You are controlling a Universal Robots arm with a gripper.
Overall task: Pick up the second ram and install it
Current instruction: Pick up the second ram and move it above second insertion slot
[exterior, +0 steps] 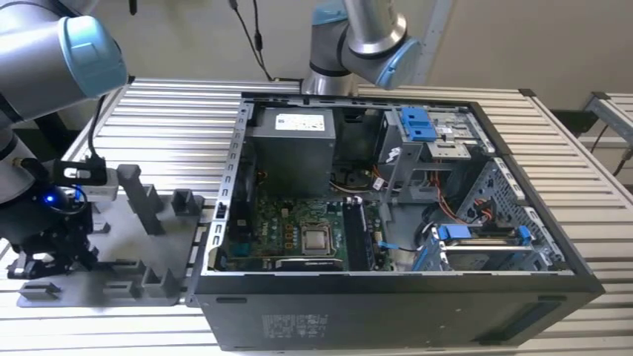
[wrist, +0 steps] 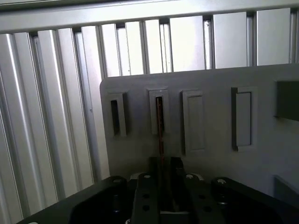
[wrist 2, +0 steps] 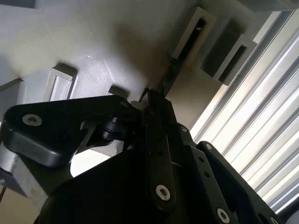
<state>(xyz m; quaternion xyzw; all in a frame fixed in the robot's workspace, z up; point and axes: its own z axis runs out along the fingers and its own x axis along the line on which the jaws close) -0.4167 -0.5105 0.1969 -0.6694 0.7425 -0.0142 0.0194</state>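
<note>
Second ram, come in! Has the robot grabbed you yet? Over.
Gripper still closing on the second ram. Ram's far end at a slot in the grey holder. Nothing seen blocking it. Over.

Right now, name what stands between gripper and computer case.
In the exterior view, grey posts on the fixture plate separate gripper and computer case.

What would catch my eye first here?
The open computer case, green circuit board bared, takes the exterior view's middle. At that view's left the robot's black hand hangs over a grey tray; in the first wrist view it is closing on a thin dark memory stick standing in a slot.
</note>
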